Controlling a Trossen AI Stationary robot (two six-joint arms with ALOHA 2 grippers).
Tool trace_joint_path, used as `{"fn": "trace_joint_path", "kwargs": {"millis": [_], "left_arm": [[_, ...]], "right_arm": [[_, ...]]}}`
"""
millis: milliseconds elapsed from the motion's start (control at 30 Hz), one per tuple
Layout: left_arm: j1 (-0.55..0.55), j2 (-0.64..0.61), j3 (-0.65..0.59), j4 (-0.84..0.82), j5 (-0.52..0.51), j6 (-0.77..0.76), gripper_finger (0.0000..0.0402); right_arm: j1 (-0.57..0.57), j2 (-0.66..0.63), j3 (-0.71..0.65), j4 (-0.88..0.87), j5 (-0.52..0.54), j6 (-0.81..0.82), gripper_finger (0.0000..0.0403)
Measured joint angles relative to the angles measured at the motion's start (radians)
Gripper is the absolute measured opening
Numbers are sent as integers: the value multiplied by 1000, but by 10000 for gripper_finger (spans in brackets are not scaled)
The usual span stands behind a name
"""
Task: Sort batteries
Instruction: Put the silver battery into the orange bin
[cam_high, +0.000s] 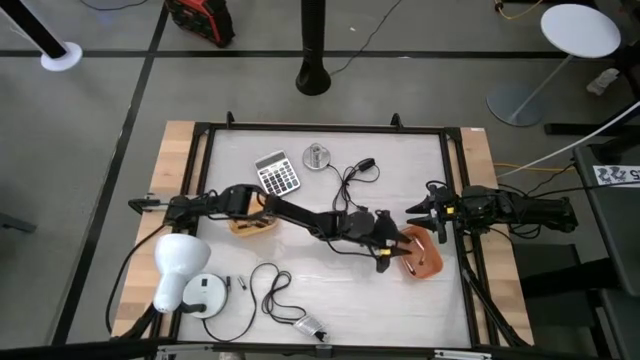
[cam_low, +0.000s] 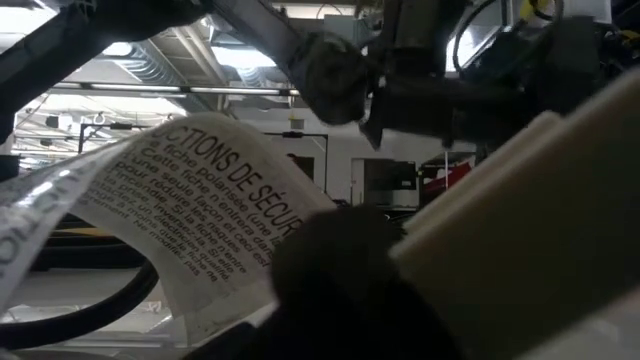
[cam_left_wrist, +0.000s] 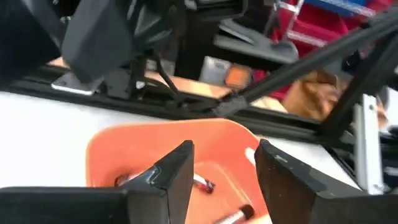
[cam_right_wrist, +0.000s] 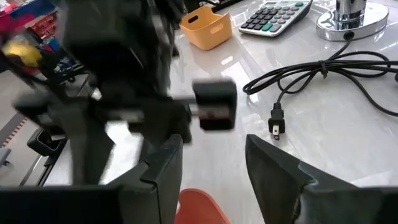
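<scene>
In the high view, the left gripper (cam_high: 388, 252) reaches far across the worktop (cam_high: 330, 290) and hangs over the near edge of the orange tray (cam_high: 428, 262). The right gripper (cam_high: 428, 212) waits just beside that tray, at the worktop's right rail. A second, yellow tray (cam_high: 252, 224) lies back near the left arm's base, with the calculator (cam_high: 277, 173) beyond it.

The low view is partly blocked by a printed label (cam_low: 190, 200) and a dark cable close to the lens, but parts of the arms show above them.

In the left wrist view, the left gripper (cam_left_wrist: 221, 177) has its fingers apart and nothing between them. Directly below and between them, inside the orange tray (cam_left_wrist: 155, 140), lie two batteries (cam_left_wrist: 204, 184), one nearer and one a little farther.

In the right wrist view, the right gripper (cam_right_wrist: 211, 162) also has its fingers apart and empty; the left arm is blurred just ahead of it, and a power plug (cam_right_wrist: 276, 122) lies on the worktop.

The risks, as I judge them: the two arms are very close together here, so a careless lift could bring them into contact. The left fingers could also catch the tray wall and drag the tray, which would spill the batteries.
</scene>
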Motion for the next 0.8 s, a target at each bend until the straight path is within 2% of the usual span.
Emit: {"fn": "trace_joint_path", "kwargs": {"millis": [133, 333, 467, 667, 800], "left_arm": [[20, -91, 2, -192, 114, 0, 154], [46, -273, 2, -716, 251, 53, 142], [45, -382, 2, -1072, 265, 156, 141], [12, -484, 2, -1430, 262, 251, 141], [-34, -495, 2, -1660, 261, 248, 141]], "right_arm": [[0, 0, 0, 0, 0, 0, 170], [0, 0, 0, 0, 0, 0, 170], [0, 0, 0, 0, 1, 0, 170], [0, 0, 0, 0, 1, 0, 170], [0, 0, 0, 0, 1, 0, 170]]}}
